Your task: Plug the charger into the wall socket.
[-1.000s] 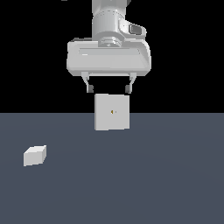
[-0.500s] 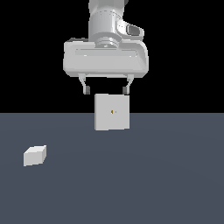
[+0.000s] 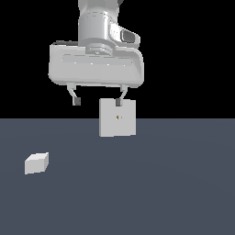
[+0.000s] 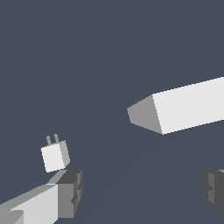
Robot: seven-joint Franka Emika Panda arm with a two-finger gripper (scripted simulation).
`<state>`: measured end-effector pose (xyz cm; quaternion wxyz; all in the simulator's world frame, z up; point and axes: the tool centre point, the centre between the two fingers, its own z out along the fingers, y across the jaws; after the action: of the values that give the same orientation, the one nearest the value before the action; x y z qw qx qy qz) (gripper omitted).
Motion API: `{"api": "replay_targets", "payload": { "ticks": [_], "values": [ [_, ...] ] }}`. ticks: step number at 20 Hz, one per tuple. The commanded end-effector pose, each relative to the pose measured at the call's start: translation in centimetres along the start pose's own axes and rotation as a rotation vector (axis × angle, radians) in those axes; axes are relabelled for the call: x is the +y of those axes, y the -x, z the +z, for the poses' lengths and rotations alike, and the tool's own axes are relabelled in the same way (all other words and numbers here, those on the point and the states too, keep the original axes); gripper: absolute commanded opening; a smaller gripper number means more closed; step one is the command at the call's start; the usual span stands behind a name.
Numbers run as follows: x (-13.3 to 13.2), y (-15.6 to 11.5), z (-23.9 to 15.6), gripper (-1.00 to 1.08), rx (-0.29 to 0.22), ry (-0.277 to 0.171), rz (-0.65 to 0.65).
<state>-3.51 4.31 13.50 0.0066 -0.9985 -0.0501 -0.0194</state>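
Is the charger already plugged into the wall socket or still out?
Out. The charger lies on the floor, apart from the wall socket.

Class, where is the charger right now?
The charger lies on the floor at the exterior view's left, apart from the wall socket and the raised gripper.

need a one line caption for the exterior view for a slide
Open gripper hovers above the floor, charger lying off to the view's left, socket upright behind.

The Panda arm (image 3: pixel 98 23) was glossy light grey, cylindrical at the wrist. The gripper (image 3: pixel 98 100) body was a wide, rounded white block. Two slim pale fingers (image 3: pixel 73 94) ended in dark grey, apparently ribbed pads (image 4: pixel 70 192).
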Motion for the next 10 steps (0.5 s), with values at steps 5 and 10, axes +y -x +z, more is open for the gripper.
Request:
{"api": "replay_targets", "payload": {
  "ticks": [5, 10],
  "values": [
    [-3.0, 0.7, 1.7, 1.00, 0.078, -0.010, -0.063],
    [-5.2, 1.2, 3.1, 1.00, 0.138, -0.018, -0.112]
  ]
}}
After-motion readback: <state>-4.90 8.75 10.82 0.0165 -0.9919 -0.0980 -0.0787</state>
